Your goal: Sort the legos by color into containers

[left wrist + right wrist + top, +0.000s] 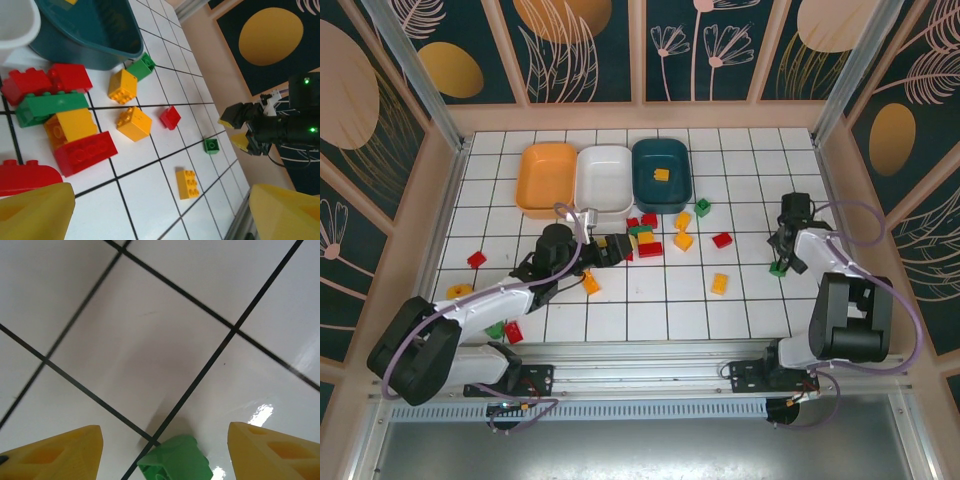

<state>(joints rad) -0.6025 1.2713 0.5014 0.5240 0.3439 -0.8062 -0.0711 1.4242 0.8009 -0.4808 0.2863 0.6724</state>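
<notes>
Straddling a green lego [175, 461], the right gripper [165, 432] has its jaws apart, unclosed; light, stiff, slick, it likely suits a pinch across flat sides; the left gripper [160, 194] gapes empty.

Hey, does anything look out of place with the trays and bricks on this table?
One small yellow plastic brick lies in the dark teal plastic tray, not the like-coloured orange plastic tray; possibly mis-sorted. Nothing looks damaged.

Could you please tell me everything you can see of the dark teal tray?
The dark teal tray is a shallow, rounded-rectangle dish of glossy-looking plastic. It sits upright at the far side of the tiled table, rightmost in a row of three, and appears to touch the white tray. One small yellow brick lies inside.
</notes>
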